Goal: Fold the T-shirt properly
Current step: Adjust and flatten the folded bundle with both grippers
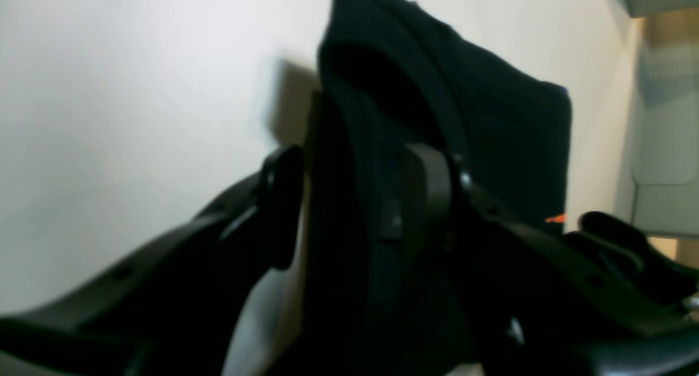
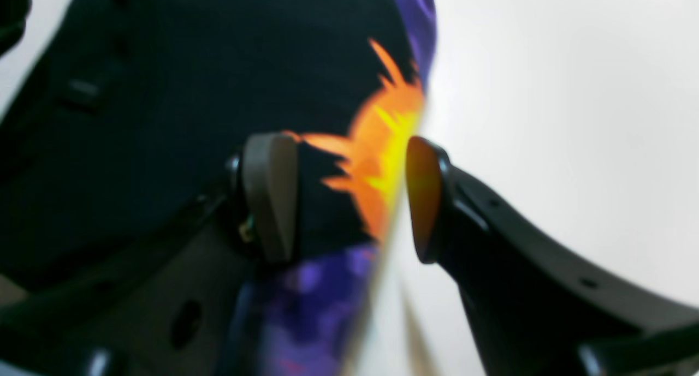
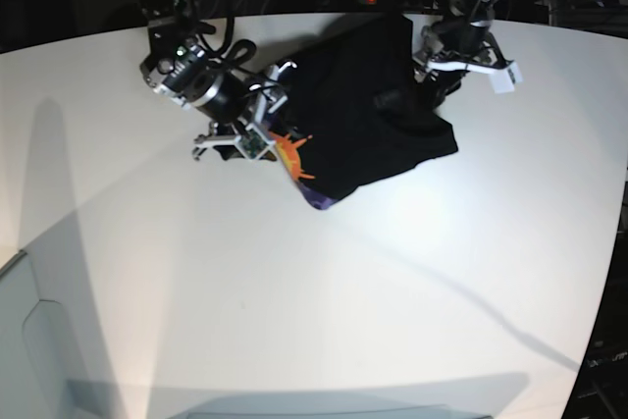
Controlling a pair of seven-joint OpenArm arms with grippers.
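- Black T-shirt [image 3: 368, 110] lies bunched at the far side of the white desk [image 3: 314, 291] in the base view, between the two arms.
- Only the right wrist view shows the orange print [image 2: 377, 157] and purple patches up close; the base view shows them small, at the shirt's edge.
- Left wrist view shows a thick dark fold standing between the fingers.
- Left hand [image 1: 349, 201] is partly open around that fold; whether it presses the cloth I cannot tell.
- Right hand [image 2: 349, 196] stands part open, straddling the printed edge, one finger [image 2: 270, 196] over the cloth.
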